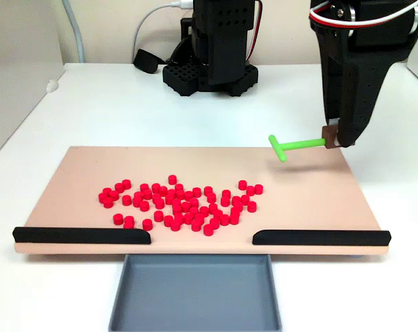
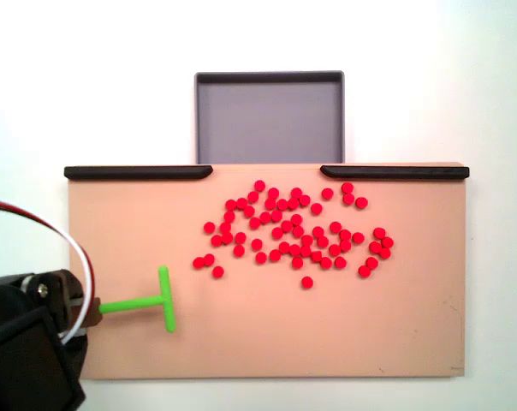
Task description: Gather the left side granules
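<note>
Dozens of small bright red granules (image 1: 178, 203) lie spread across the middle of a peach board (image 1: 77, 173), and from above the granules (image 2: 293, 233) sit centre to right on the board (image 2: 395, 334). My gripper (image 1: 333, 136) hangs over the board's far right corner in a fixed view, shut on the handle end of a green T-shaped stick (image 1: 292, 146). The stick's crossbar points toward the granules but stays well apart from them. From above, the gripper (image 2: 92, 310) enters at lower left, holding the green stick (image 2: 147, 302) over bare board.
Two black rails (image 1: 81, 235) (image 1: 320, 237) line the board's front edge with a gap between them. A grey tray (image 1: 195, 294) sits below that gap. The arm's black base (image 1: 209, 69) and a white cable stand behind the board.
</note>
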Controlling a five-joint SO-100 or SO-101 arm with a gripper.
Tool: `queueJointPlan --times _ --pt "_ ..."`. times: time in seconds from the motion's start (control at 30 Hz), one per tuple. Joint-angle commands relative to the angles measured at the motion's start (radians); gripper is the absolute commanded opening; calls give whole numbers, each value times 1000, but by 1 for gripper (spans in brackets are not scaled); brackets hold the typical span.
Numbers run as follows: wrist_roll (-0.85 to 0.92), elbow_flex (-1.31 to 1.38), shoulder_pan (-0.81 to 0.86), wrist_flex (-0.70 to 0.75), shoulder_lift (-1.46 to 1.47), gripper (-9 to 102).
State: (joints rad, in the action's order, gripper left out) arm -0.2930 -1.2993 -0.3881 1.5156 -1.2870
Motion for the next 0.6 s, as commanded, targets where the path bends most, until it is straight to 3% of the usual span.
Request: queueJointPlan --times 0.0,0.57 --pt "21 43 -15 -3 -3 0" --pt "-29 77 -8 -29 72 0"
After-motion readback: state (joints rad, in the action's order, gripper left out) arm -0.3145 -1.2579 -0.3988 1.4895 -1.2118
